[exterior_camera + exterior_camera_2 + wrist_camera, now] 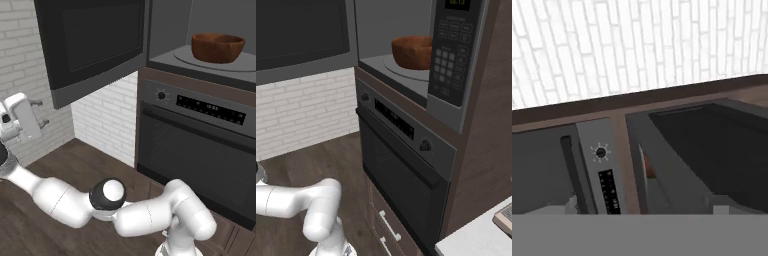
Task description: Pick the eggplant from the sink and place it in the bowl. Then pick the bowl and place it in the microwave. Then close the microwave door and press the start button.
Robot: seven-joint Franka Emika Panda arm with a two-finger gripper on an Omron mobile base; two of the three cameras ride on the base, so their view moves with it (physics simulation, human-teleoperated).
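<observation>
Left base view has my pincer (42, 112) at nine o'clock, by the brick wall (107, 120), its two short fingers spread wide with nothing between them and touching nothing. It sits below the open microwave door (92, 42), apart from the door's lower edge. My arm (65, 200) rises from five o'clock, folds at a bulky elbow, runs low across the dark wooden floor (80, 165) toward eight o'clock, then turns up to the hand, so the whole limb is stretched far to my left.

The bowl (218, 47) stands on the round turntable plate (200, 62) inside the microwave (200, 30), at one o'clock in that view; in the right base view it shows at twelve o'clock, its right side cut off by the microwave's keypad panel (453, 55). Whether the eggplant lies in the bowl I cannot tell, since the rim hides the inside. Below the microwave sits the oven (195, 145) with its knob (161, 95).

The hand view is rolled: the oven knob sits near its middle, with a small reddish sliver, probably the bowl, beside it, too blurred to be sure; my fingertips there are only pale smudges at the bottom edge
</observation>
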